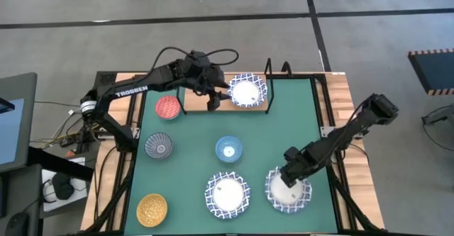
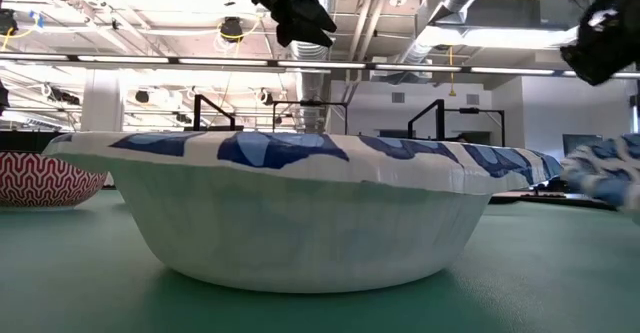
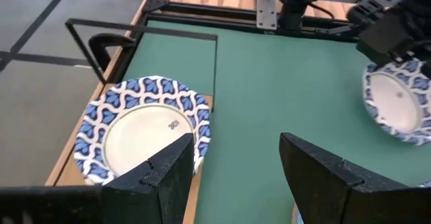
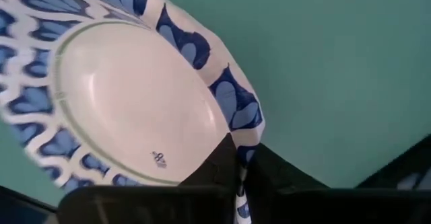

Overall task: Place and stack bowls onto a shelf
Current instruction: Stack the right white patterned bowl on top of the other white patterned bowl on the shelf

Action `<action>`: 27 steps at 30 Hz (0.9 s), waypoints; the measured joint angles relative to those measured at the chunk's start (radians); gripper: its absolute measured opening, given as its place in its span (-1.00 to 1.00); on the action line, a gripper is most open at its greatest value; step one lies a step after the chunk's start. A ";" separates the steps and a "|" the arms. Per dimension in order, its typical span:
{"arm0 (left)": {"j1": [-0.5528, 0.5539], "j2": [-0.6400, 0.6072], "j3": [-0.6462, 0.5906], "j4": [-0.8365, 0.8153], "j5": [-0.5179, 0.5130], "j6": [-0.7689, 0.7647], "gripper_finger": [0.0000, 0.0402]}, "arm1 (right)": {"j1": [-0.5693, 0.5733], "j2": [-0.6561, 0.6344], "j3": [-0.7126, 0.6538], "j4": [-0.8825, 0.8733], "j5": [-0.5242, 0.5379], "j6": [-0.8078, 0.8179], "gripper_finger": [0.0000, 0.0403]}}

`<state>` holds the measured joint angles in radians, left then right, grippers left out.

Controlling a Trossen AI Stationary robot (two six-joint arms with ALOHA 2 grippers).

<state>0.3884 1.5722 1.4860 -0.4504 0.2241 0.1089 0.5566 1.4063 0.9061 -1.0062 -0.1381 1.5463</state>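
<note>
Two tools on this job, and right now the right tool does the real work. It sits at the near right of the green mat, over the white bowl with the blue lattice rim. In the right wrist view my fingers are pinched on that bowl's rim, one inside and one outside. That's deliberate: these wide bowls are way too broad to span, so a rim pinch is the only hold that works. Whether it's off the mat yet, I can't tell.

My left tool hangs half open and holding nothing at the far side, just beside the shelf, where one lattice bowl already sits at the right end of the wooden board. My guess is it waits there out of the way so the right arm has a free path in.

Still on the mat: another lattice bowl at near centre, a light blue bowl in the middle, a grey-blue patterned bowl on the left and a golden-yellow bowl near left. The red bowl sits far left by the shelf's end. Looks to me like stacking the pinched bowl onto its twin makes sense, since matching bowls nest and save shelf room.
</note>
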 joint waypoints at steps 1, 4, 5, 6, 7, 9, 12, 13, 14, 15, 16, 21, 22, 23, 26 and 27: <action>-0.004 0.000 0.000 0.002 0.000 0.000 0.01 | -0.012 -0.010 0.004 -0.005 0.015 -0.004 -0.83; -0.017 0.000 0.000 0.004 0.000 0.008 0.01 | -0.043 -0.040 0.012 -0.008 0.055 -0.025 -0.89; -0.020 0.000 0.000 0.004 0.000 0.014 0.01 | -0.052 -0.048 0.014 -0.007 0.071 -0.034 -0.89; -0.023 0.000 0.000 0.004 0.000 0.018 0.01 | -0.062 -0.055 0.014 -0.007 0.083 -0.040 -0.89; -0.026 0.000 0.000 0.004 0.000 0.019 0.01 | -0.072 -0.059 0.014 -0.008 0.091 -0.047 -0.88; -0.031 0.000 0.000 0.004 -0.001 0.010 0.01 | -0.093 -0.068 0.014 -0.008 0.100 -0.057 -0.85; -0.039 0.000 0.000 0.004 -0.001 -0.009 0.01 | -0.118 -0.079 0.014 -0.007 0.107 -0.069 -0.82; -0.043 0.000 0.000 0.004 -0.006 -0.011 0.01 | -0.124 -0.084 0.014 -0.006 0.111 -0.071 -0.83; -0.047 0.000 0.000 0.004 -0.022 -0.018 0.01 | -0.130 -0.091 0.014 -0.007 0.117 -0.074 -0.84; -0.052 0.000 0.000 0.004 -0.043 -0.025 0.01 | -0.135 -0.099 0.014 -0.007 0.127 -0.078 -0.86; -0.056 0.000 0.000 0.004 -0.061 -0.028 0.01 | -0.139 -0.110 0.014 -0.006 0.141 -0.084 -0.87; -0.070 0.000 0.000 0.004 -0.123 -0.042 0.01 | -0.197 -0.163 0.052 -0.008 0.253 -0.159 -0.85; -0.070 0.000 0.000 0.004 -0.130 -0.047 0.01 | -0.220 -0.174 0.068 -0.008 0.285 -0.187 -0.84; -0.070 0.000 0.000 0.004 -0.136 -0.054 0.01 | -0.246 -0.185 0.086 -0.008 0.318 -0.221 -0.83; -0.070 0.000 0.000 0.004 -0.173 -0.083 0.01 | -0.346 -0.207 0.149 -0.008 0.414 -0.367 -0.84; -0.070 0.000 0.000 0.004 -0.186 -0.094 0.01 | -0.383 -0.212 0.170 -0.008 0.451 -0.425 -0.86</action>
<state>0.3187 1.5726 1.4857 -0.4469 0.0380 0.0152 0.1733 1.1946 1.0764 -1.0147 0.3127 1.1218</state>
